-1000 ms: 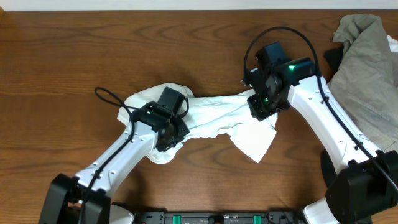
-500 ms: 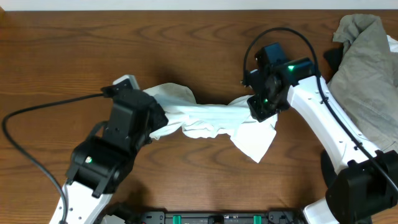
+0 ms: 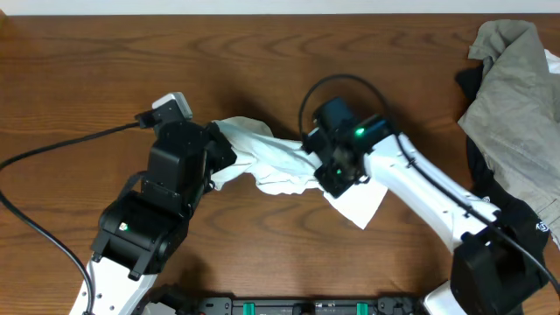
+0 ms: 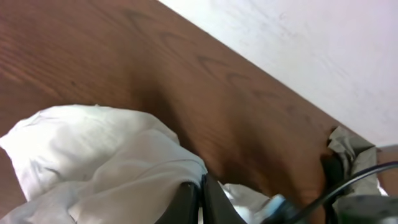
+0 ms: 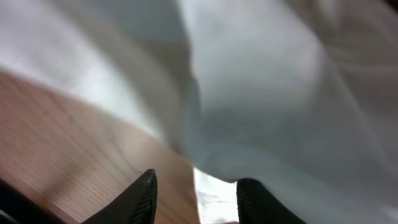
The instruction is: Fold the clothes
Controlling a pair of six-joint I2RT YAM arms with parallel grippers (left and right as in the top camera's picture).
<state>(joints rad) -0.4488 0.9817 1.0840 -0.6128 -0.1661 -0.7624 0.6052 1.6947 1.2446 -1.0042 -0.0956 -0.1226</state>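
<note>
A crumpled white garment [image 3: 273, 163] lies bunched at the middle of the wooden table, with one flat corner [image 3: 360, 205] sticking out at the lower right. My left gripper [image 3: 224, 152] is shut on the garment's left end; in the left wrist view the closed fingertips [image 4: 200, 184] pinch a fold of the white cloth [image 4: 93, 143]. My right gripper [image 3: 335, 171] is over the garment's right part. In the right wrist view its fingers [image 5: 196, 184] are apart, with the white cloth [image 5: 267, 93] just beyond the tips and table wood below.
A pile of grey-green and dark clothes [image 3: 512, 79] lies at the table's right edge; it also shows in the left wrist view [image 4: 345, 149]. The left arm's black cable [image 3: 61, 149] loops over the left of the table. A pale wall [image 4: 298, 43] runs behind the far edge.
My right gripper has moved left along the garment toward the left gripper, and the cloth between them lies much as before. The left arm has raised and turned and still moves slowly.
</note>
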